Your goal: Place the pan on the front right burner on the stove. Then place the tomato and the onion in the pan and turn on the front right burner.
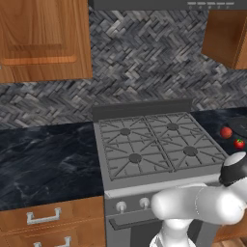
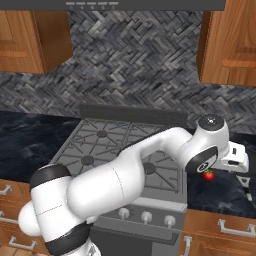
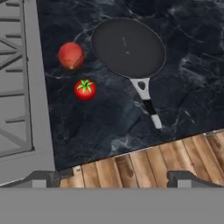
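The stove (image 1: pixel 159 144) sits left of the dark marble counter (image 3: pixel 183 87), its front right burner (image 1: pixel 190 151) bare. The pan (image 3: pixel 127 47) lies on that counter — onion (image 3: pixel 71 55) and tomato (image 3: pixel 85 89) just beside it. My gripper (image 3: pixel 112 178) hangs above them, fingers spread wide, holding nothing.

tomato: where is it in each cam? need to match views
Left base view: tomato at the right edge, on the dark counter right of the stove, nearer than the onion.
Right base view: tomato right of centre, just under the arm's wrist.
Hand view: tomato left of centre, below the onion.
Shared landmark: the stove's right edge.
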Available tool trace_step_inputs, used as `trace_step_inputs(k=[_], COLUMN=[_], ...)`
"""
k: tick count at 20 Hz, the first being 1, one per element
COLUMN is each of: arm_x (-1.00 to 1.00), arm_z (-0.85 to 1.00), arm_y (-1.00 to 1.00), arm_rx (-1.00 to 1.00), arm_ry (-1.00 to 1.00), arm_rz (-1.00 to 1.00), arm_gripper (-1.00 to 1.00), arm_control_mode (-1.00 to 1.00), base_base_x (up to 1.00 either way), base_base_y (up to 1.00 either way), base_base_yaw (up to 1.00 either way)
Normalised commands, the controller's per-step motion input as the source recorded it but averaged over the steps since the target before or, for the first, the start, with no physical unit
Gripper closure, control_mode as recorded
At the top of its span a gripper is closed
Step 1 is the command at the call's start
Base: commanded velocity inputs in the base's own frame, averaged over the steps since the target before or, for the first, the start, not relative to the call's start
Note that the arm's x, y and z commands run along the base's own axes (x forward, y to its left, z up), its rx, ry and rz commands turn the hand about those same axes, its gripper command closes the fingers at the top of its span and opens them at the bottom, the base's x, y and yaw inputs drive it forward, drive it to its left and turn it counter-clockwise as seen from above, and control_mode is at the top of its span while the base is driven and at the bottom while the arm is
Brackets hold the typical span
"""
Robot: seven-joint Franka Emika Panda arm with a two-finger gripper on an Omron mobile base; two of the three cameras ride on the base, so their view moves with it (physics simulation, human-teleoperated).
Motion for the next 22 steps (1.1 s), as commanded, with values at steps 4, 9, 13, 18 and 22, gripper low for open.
trace_step_inputs(k=[4, 9, 13, 18, 22], arm_x=[0.1, 0.26, 0.41, 0.12, 0.01], arm_z=[0.0, -0.04, -0.08, -0.01, -0.08], arm_y=[-0.44, -0.31, -0.19, -0.14, -0.23], arm_rx=[-0.02, 0.0, 0.0, 0.0, 0.0], arm_ry=[0.0, 0.0, -0.01, 0.0, 0.0], arm_rz=[0.0, 0.0, 0.0, 0.0, 0.0], arm_gripper=[-1.0, -1.0, -1.0, -1.0, -1.0], arm_control_mode=[-1.0, -1.0, -1.0, -1.0, -1.0], base_base_x=[0.0, 0.0, 0.0, 0.0, 0.0], base_base_y=[0.0, 0.0, 0.0, 0.0, 0.0], base_base_yaw=[0.0, 0.0, 0.0, 0.0, 0.0])
